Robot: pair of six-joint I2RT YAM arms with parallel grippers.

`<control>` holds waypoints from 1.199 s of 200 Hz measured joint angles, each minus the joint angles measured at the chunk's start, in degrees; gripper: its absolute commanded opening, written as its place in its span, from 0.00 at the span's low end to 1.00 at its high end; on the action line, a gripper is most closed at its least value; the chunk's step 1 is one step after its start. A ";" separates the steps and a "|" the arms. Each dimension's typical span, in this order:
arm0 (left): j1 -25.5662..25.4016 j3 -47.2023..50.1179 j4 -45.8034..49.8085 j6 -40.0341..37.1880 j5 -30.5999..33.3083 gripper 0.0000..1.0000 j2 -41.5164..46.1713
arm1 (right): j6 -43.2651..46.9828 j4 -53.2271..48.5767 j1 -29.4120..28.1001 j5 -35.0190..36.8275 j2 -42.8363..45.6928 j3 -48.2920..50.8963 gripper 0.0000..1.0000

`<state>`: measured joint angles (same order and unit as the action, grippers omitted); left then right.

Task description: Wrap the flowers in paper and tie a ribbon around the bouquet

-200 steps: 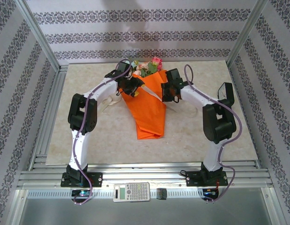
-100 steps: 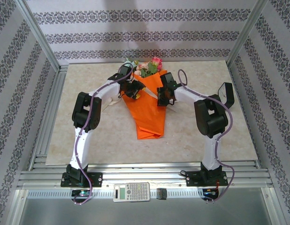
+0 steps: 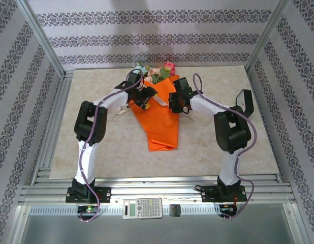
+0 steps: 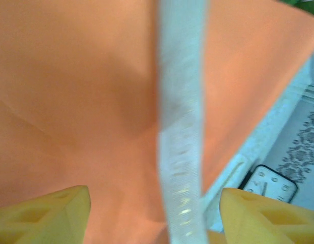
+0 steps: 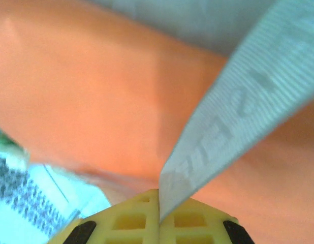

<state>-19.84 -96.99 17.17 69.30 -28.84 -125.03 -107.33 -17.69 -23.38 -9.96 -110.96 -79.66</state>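
Note:
The bouquet lies mid-table: an orange paper [image 3: 159,124] cone with pink and red flowers [image 3: 159,71] poking out of its far, wide end. The pale ribbon [image 3: 160,101] crosses the cone between my two grippers. My left gripper [image 3: 145,96] hovers over the cone's left upper edge. In the left wrist view it [image 4: 154,203] is open, and the ribbon [image 4: 180,152] runs down between its yellow fingers [image 4: 50,213] over orange paper [image 4: 75,91]. My right gripper [image 3: 176,101] sits at the cone's right edge. It [image 5: 159,195] is shut on the ribbon [image 5: 238,101].
A loose tail of ribbon [image 3: 116,113] lies on the marble tabletop [image 3: 99,156] left of the cone. A black-framed object [image 3: 244,101] stands at the right side. A calculator [image 3: 142,207] rests on the front rail. Patterned walls and metal posts enclose the table.
My right gripper has moved left and slightly toward the front over the cone's right edge, drawing the ribbon shorter between the grippers. The left gripper shifted a little lower.

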 measured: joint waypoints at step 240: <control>3.17 13.64 7.21 -3.50 10.14 0.39 10.32 | 42.75 -19.76 -2.23 -21.79 33.94 22.12 0.00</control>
<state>-16.67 -83.35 24.38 65.80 -18.70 -114.72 -64.58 -37.45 -25.61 -31.75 -77.01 -57.54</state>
